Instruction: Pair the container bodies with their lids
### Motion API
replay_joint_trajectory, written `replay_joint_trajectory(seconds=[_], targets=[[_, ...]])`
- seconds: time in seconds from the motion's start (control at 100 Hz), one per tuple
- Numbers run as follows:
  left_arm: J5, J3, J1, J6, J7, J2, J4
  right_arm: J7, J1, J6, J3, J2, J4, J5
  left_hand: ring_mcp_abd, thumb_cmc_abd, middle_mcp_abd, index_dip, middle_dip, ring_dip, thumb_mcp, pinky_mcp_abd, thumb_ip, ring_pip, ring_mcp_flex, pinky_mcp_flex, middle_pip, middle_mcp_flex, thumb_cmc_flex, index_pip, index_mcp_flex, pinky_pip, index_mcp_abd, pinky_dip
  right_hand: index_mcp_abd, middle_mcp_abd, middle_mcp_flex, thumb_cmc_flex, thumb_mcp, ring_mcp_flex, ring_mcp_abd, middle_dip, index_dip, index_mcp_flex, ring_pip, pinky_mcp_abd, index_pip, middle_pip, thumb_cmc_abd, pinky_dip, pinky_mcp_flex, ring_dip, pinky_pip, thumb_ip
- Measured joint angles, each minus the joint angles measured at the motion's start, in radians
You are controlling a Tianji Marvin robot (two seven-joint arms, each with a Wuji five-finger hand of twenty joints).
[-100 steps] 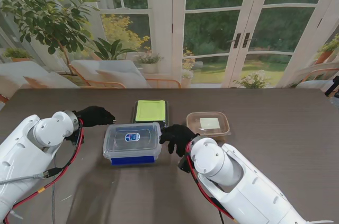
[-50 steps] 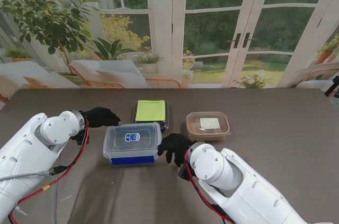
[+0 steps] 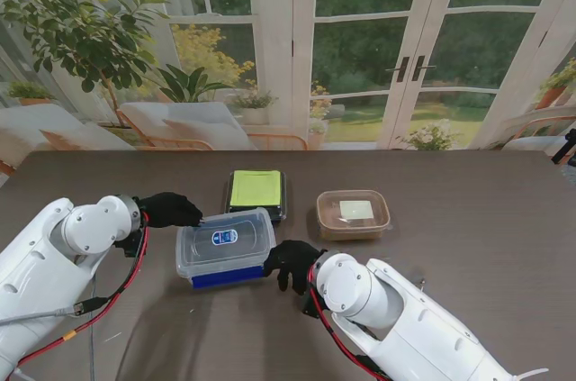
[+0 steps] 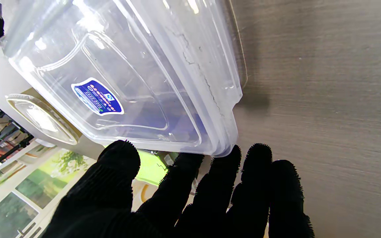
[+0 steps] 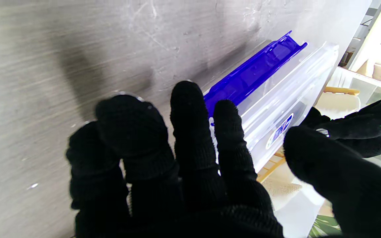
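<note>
Tabletop: both hands (image 3: 169, 209) (image 3: 290, 263) flank clear container (image 3: 225, 246).

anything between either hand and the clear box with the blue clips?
Nothing visible. The left hand has its fingers at the far-left corner of the clear lidded box; the right hand is at its near-right corner by the blue clip.

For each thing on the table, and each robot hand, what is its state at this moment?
Clear container with blue base: lid on, tilted, held between both hands.
Black container with green lid: closed, flat on the table, untouched.
Brown container: clear lid on, flat, untouched.
Left robot hand: fingertips against the clear container's far left corner.
Right robot hand: fingers against its near right end.
</note>
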Motion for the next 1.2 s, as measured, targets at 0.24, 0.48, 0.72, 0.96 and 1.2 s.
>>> replay_joint_trajectory(seconds=[0.24,0.48,0.72,0.96,1.2], targets=[[0.016,-0.035,0.059,0.033,-0.028,0.010,-0.078,-0.007,0.014,0.001,-0.020,-0.012,0.012,0.010,-0.002,0.000,0.023,-0.002,0.000,0.000,-0.007,0.000,0.000,-0.002,-0.002,0.000,0.004,0.000,0.000,-0.028,-0.004,-0.002,0.035,0.000,0.005,0.000,0.000,0.000,0.000,0.000,0.000,0.000,-0.008,-0.061,0.004,0.000,0.010,0.001,0.000,0.000,0.000,0.000,0.000,0.000],[0.029,-0.059,0.103,0.062,-0.061,0.019,-0.143,-0.015,0.016,0.007,-0.024,-0.016,0.015,0.013,-0.003,0.000,0.042,-0.002,0.000,-0.009,-0.017,0.000,0.000,-0.002,-0.004,0.000,0.000,0.000,0.000,-0.034,-0.013,-0.003,0.072,0.000,0.005,0.000,0.000,0.000,0.000,0.000,0.000,0.000,-0.008,-0.061,0.013,0.000,0.041,0.002,0.000,0.000,0.000,0.000,0.000,0.000],[0.033,-0.074,0.137,0.095,-0.089,0.026,-0.195,-0.017,0.024,0.018,-0.029,-0.017,0.018,0.011,-0.004,0.011,0.073,-0.009,-0.001,-0.013,-0.029,0.004,0.000,-0.002,-0.009,0.000,-0.009,0.000,0.000,-0.043,-0.025,-0.004,0.114,0.000,0.010,0.000,0.000,0.000,0.000,0.000,0.000,0.000,-0.008,-0.059,0.013,0.000,0.070,0.002,0.001,0.000,0.000,0.000,0.000,0.000],[0.031,-0.078,0.159,0.120,-0.137,0.036,-0.244,-0.014,0.027,0.019,-0.026,-0.016,0.019,0.007,-0.005,0.020,0.087,-0.010,-0.001,-0.015,-0.040,0.014,0.000,-0.004,-0.009,0.000,-0.002,0.000,0.001,-0.051,-0.026,-0.004,0.163,0.000,0.012,0.000,0.000,0.000,0.000,0.000,0.000,0.000,-0.008,-0.058,0.016,0.000,0.084,0.010,0.001,0.000,0.000,0.000,0.000,0.000],[0.030,-0.084,0.187,0.145,-0.183,0.045,-0.302,-0.015,0.028,0.020,-0.022,-0.014,0.020,0.006,-0.005,0.031,0.089,-0.009,-0.001,-0.015,-0.070,0.015,0.000,-0.004,-0.007,0.004,0.006,0.010,0.003,-0.049,-0.026,-0.004,0.210,0.000,0.025,0.000,0.000,0.000,0.000,0.000,0.000,0.000,-0.008,-0.058,0.018,0.000,0.105,0.012,0.001,0.000,0.000,0.000,0.000,0.000]])
